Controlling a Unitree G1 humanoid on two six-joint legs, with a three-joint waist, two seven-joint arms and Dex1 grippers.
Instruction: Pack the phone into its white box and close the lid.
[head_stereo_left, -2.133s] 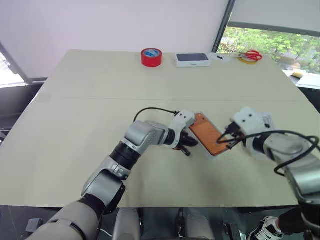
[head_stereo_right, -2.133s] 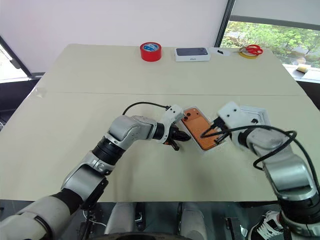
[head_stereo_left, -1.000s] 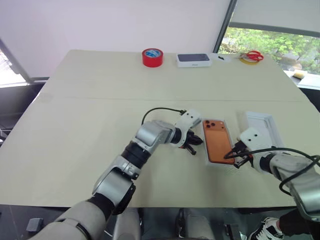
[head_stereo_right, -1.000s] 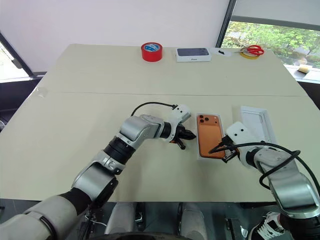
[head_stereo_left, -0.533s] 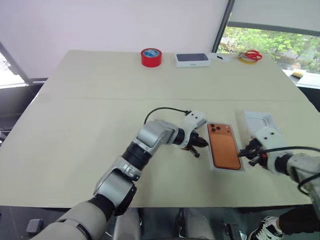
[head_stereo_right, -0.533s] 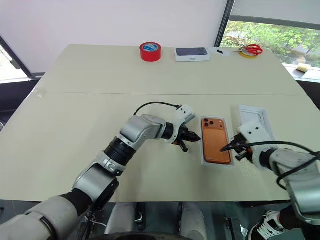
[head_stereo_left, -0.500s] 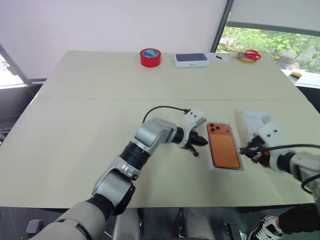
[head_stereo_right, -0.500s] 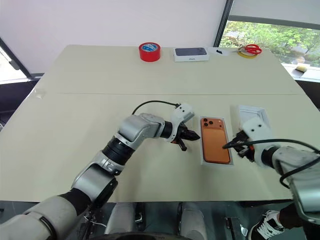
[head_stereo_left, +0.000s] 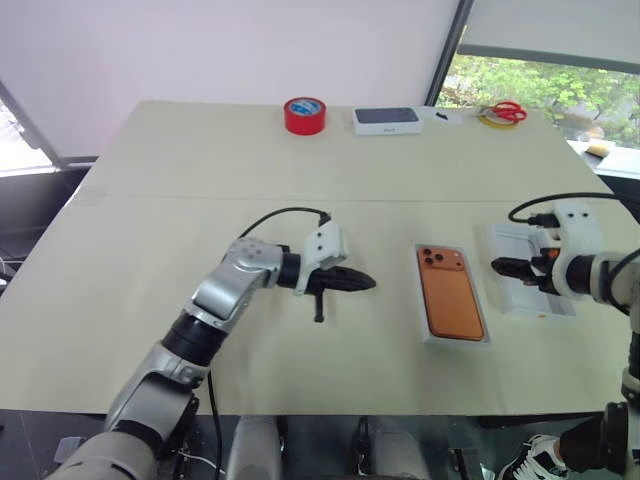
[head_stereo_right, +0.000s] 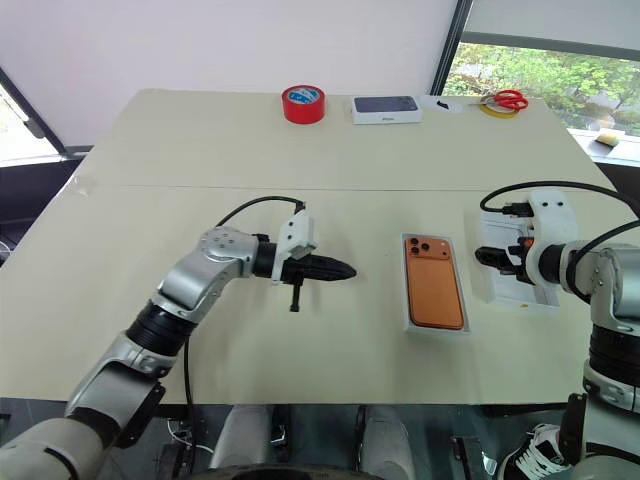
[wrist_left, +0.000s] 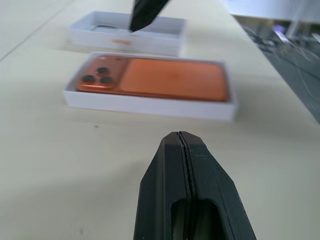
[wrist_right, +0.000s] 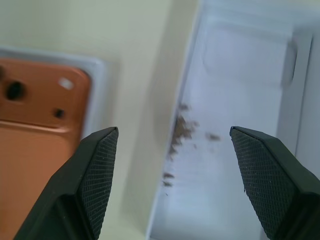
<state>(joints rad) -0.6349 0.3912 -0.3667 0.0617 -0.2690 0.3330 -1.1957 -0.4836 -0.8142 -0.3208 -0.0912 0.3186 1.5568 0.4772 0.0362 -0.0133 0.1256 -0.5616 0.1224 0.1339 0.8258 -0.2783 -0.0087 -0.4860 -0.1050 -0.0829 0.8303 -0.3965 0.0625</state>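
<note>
The orange phone (head_stereo_left: 450, 293) lies flat, lenses up, inside the white box (wrist_left: 150, 106) at the table's middle right. Just to the right of the box lies the lid (head_stereo_right: 518, 283), its hollow side up, with brown flecks on its white inner face (wrist_right: 240, 125). My right gripper (wrist_right: 174, 132) hangs open over the lid's edge nearest the box, holding nothing. My left gripper (head_stereo_left: 365, 283) is shut and empty, pointing at the box from its left with a gap of bare table between them.
Along the table's far edge stand a red tape roll (head_stereo_left: 304, 114), a dark-blue-topped white box (head_stereo_left: 385, 119) and red scissors (head_stereo_left: 508, 110) on a yellow ring. A black cable loops over each wrist.
My right gripper left the box's near right corner, moved right over the lid and opened. My left gripper drew back to the left, away from the box. The phone stays in the box.
</note>
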